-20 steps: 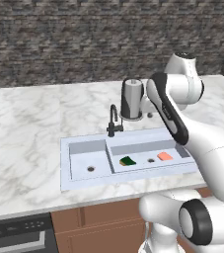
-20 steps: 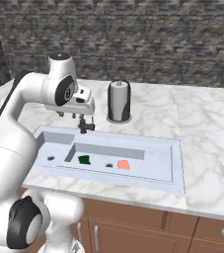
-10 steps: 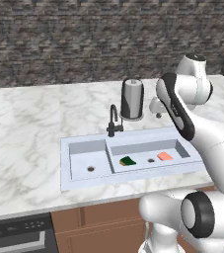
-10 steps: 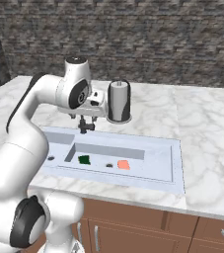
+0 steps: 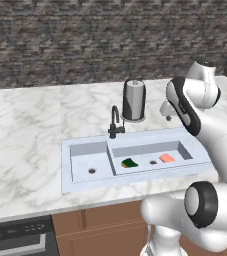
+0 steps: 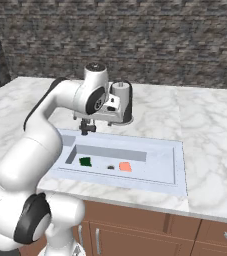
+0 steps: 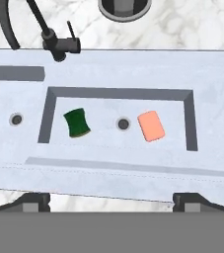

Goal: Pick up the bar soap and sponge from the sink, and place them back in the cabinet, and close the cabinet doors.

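Overhead hand view of the sink (image 7: 113, 163): the sponge (image 7: 77, 123) lies at 9 o'clock of the larger basin's drain (image 7: 123, 123), the bar soap (image 7: 151, 125) at 3 o'clock, both flat on the basin floor and well apart. The gripper (image 7: 111, 201) hangs above with its jaws spread wide, holding nothing. The black faucet (image 7: 54, 42) stands at 11 o'clock.
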Controlling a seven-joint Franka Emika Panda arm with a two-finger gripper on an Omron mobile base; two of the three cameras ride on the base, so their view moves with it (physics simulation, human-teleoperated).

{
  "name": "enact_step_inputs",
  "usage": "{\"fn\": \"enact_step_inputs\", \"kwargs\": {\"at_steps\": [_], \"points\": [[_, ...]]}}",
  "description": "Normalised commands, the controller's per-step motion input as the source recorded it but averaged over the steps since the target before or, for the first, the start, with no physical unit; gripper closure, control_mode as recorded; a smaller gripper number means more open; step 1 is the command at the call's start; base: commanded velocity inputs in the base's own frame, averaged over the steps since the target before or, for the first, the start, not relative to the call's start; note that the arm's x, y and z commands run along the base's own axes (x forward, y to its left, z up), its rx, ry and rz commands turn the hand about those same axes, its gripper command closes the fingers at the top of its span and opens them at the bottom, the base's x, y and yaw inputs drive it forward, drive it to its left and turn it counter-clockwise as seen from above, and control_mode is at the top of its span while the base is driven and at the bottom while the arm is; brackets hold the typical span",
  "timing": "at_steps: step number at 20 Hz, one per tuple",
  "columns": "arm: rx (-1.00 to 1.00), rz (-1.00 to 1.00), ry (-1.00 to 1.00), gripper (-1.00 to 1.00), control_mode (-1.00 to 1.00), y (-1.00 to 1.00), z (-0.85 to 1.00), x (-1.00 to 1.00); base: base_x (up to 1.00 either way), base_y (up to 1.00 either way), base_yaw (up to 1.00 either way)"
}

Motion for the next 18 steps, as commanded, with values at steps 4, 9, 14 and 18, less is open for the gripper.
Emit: {"fn": "enact_step_inputs", "kwargs": {"at_steps": [4, 9, 14, 18], "points": [[0.00, 0.00, 0.02, -1.00, -1.00, -0.32, -0.30, 0.21, 0.00, 0.00, 0.00], [0.00, 0.00, 0.03, -1.00, -1.00, -0.20, -0.31, 0.23, 0.00, 0.00, 0.00], [-0.01, 0.00, 0.06, -1.00, -1.00, -0.09, -0.31, 0.26, 0.00, 0.00, 0.00], [-0.02, 0.00, 0.04, -1.00, -1.00, -0.09, -0.29, 0.24, 0.00, 0.00, 0.00]]}}
